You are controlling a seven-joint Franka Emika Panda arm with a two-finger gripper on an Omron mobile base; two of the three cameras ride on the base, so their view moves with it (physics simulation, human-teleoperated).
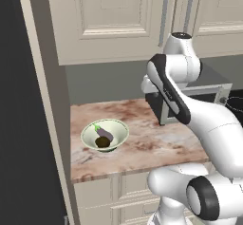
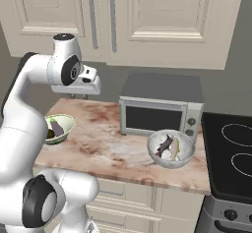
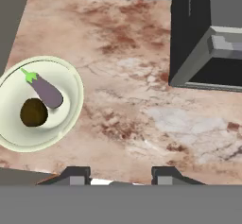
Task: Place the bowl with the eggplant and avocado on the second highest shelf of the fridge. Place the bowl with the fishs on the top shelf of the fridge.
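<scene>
Gripper (image 3: 120,175) fingers apart, holding nothing, high above the table (image 3: 142,100); green bowl (image 3: 40,102) below-left, not yet approached.

Pale green bowl (image 1: 105,135) holding eggplant (image 1: 104,133), avocado (image 1: 103,142), grey bowl (image 2: 171,149) holding fishs (image 2: 170,146)

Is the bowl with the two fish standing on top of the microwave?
No, the bowl with the fish stands on the marble counter, in front of the microwave, near the counter's front edge.
</scene>
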